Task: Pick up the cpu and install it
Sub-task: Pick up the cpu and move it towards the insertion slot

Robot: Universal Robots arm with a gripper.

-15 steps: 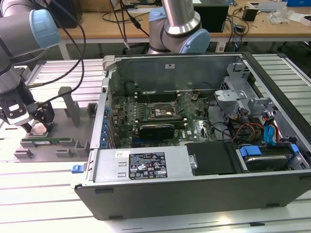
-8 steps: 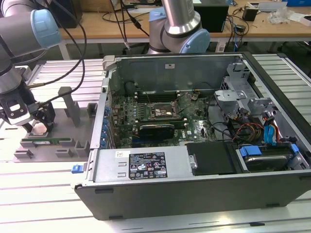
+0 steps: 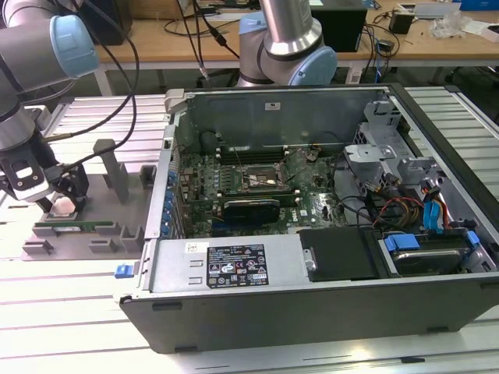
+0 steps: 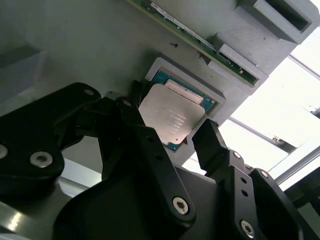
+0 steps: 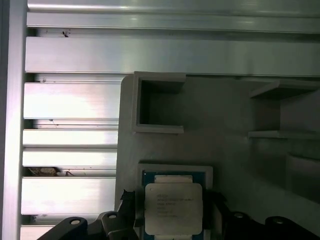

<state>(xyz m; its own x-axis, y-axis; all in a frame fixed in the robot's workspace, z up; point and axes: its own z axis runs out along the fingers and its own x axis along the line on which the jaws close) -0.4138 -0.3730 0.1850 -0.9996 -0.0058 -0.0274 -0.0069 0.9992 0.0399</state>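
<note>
**benchrat:** Closest to the lens in the second wrist view is the tool itself, with its black fingers spread fairly wide. Is it gripping anything?

**socket_sam:** Doesn't look like it to me. The cpu sits flat in its little square nest, silver side up, right between the two fingers. One finger is beside each of two opposite edges, and I'd say there's a sliver of gap on both sides. So the chip lies straight beyond the fingertips, not off to one side. It's basically square, so there's no long axis to fuss over.

**benchrat:** And the bigger picture, going left to right?

**socket_sam:** At the exterior view's left, the tool is down low over the grey holder tray. A green memory stick lies in the tray just beside the chip's nest. Everything rests on a slatted aluminium surface. The open computer case comes next and fills the middle and right. The socket is on the board inside, well apart from the chip.

**benchrat:** Room to work?

**socket_sam:** My guess is it's tight sideways, since the nest walls hug the chip. Above it looks free. The case walls stand tall around the board.
</note>
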